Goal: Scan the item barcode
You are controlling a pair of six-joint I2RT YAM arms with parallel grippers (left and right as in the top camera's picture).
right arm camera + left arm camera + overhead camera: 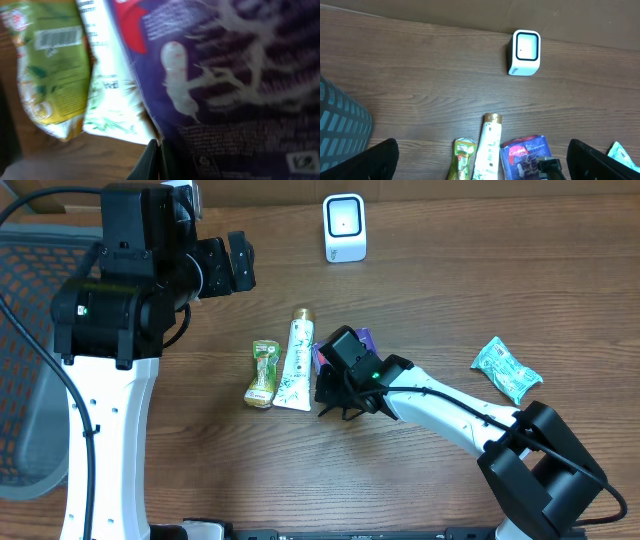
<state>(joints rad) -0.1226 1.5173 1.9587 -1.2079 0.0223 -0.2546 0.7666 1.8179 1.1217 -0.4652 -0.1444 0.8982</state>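
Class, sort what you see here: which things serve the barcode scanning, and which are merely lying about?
In use: purple packet, right gripper shut on its edge, white scanner.
Lying about: green packet, white tube, teal packet.

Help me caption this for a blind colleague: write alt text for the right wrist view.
A purple packet fills most of this close-up, with the right gripper shut at its lower edge. Toward the picture's left lie a white tube and a green packet showing a barcode, on a wooden table.
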